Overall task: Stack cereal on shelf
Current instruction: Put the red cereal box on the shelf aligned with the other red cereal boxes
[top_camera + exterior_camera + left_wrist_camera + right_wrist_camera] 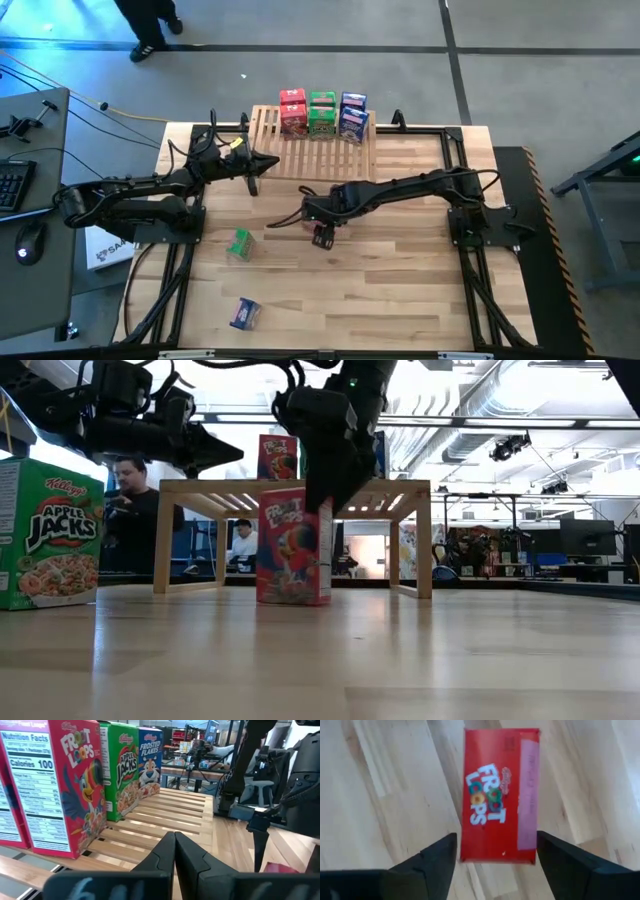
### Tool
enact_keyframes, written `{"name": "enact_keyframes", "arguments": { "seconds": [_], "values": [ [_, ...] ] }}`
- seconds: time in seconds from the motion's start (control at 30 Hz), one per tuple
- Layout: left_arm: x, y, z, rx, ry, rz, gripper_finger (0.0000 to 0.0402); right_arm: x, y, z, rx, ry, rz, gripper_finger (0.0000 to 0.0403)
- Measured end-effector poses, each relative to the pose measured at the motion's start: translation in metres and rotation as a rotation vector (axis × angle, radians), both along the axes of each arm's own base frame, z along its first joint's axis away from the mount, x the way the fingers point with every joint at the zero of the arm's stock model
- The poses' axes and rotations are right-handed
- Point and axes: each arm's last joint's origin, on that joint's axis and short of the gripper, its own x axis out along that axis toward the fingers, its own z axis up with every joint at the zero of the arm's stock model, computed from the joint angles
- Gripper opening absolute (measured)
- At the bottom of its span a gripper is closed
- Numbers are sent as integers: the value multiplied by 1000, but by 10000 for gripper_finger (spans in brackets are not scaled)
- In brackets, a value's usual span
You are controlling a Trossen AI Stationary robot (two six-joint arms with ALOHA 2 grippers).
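The light-wood shelf (312, 145) stands at the table's far middle. Red (293, 112), green (322, 112) and blue (353, 116) cereal boxes stand upright on its slats, along its far side. Another red Froot Loops box (293, 545) stands upright on the table. My right gripper (322, 236) is open above it, pointing down, one finger on either side of the box's top (499, 795). My left gripper (262, 162) is shut and empty, just above the shelf's near left part (150, 832). A green box (238, 243) and a blue box (244, 313) rest on the table at the near left. My right gripper's fingers (440, 860) come from above and straddle the red box's top end (470, 855). A thin gap shows at one finger. At the other finger I cannot tell whether it touches. The box stands with its bottom on the table.
The green Apple Jacks box (50, 530) stands close to the low camera. Black frame rails (470, 250) run along the table's left and right sides. A desk with keyboard and mouse (20, 190) stands left of the table. People (130, 510) show in the room beyond.
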Motion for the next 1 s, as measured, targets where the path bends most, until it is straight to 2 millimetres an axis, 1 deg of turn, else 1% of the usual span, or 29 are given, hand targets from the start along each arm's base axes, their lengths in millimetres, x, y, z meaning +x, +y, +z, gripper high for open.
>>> {"name": "enact_keyframes", "arguments": {
  "seconds": [0.07,0.17,0.23,0.27,0.33,0.43,0.53,0.57,0.6,0.7,0.8,0.9,1.0],
  "values": [
    [0,0,0,0,-1,-1,0,1,1,7,3,-10,24,254],
    [0,0,0,1,-1,-1,0,4,11,33,8,-57,89,244],
    [0,0,0,0,0,-1,0,2,24,51,-24,-69,150,224],
    [0,0,0,0,0,-2,0,-1,31,56,-56,-67,172,209],
    [0,0,0,0,0,-8,0,-8,43,60,-113,-45,196,171],
    [0,-1,0,0,0,-30,0,-19,51,51,-152,-44,173,99],
    [0,-2,0,-1,-1,-71,0,-34,51,28,-150,-83,119,24],
    [1,-3,0,-1,-1,-88,0,-40,52,19,-143,-119,102,13],
    [2,-5,0,4,0,-114,0,-46,52,12,-129,-175,92,10],
    [6,-12,1,19,12,-208,0,-68,53,-8,-81,-373,65,25],
    [16,-21,10,19,53,-299,0,-90,48,-27,-95,-538,16,24],
    [28,-34,16,20,145,-384,1,-109,41,-33,-120,-675,-23,9],
    [40,-46,22,29,234,-403,11,-124,36,-34,-137,-747,-17,3]
  ]
}}
